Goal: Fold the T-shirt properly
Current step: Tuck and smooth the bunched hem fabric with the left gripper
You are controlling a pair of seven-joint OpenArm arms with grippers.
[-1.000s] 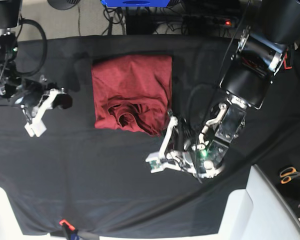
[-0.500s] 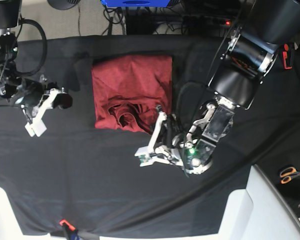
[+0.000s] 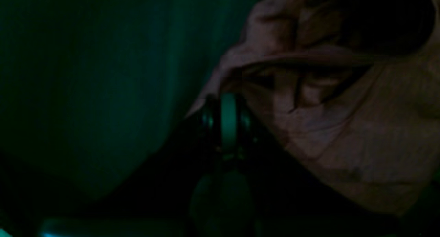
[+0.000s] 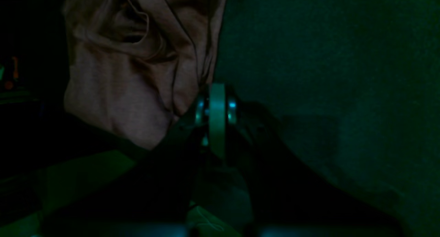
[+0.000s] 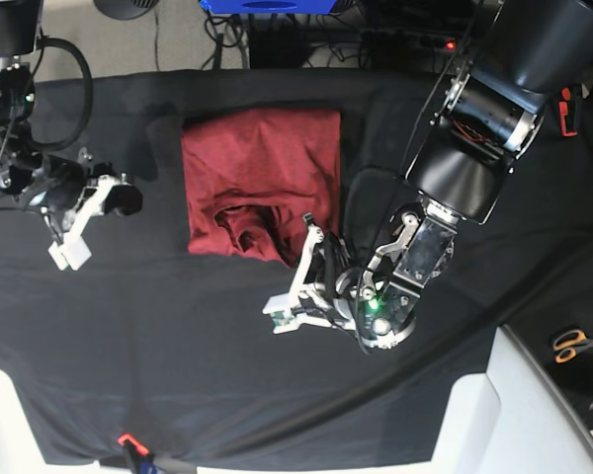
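- Against the earlier base frames, the left gripper has travelled left along the near side of the T-shirt and now sits at the shirt's near right corner; its jaws, apart a moment ago, are now together. Whether cloth is pinched between them the dark wrist view does not settle.
- The right gripper has not shifted; it hangs over bare black cloth well to the left of the shirt, jaws together, nothing in them.
- The shirt lies folded into a rough rectangle on the far middle of the table, with a bunched, wrinkled patch at its near edge.
- Open black cloth stretches left, right and near of the shirt; the table's far edge runs close behind it.
- In the left wrist view the shirt's crumpled edge lies under the fingertips, its outline just to their left.
- Scissors lie at the far right.
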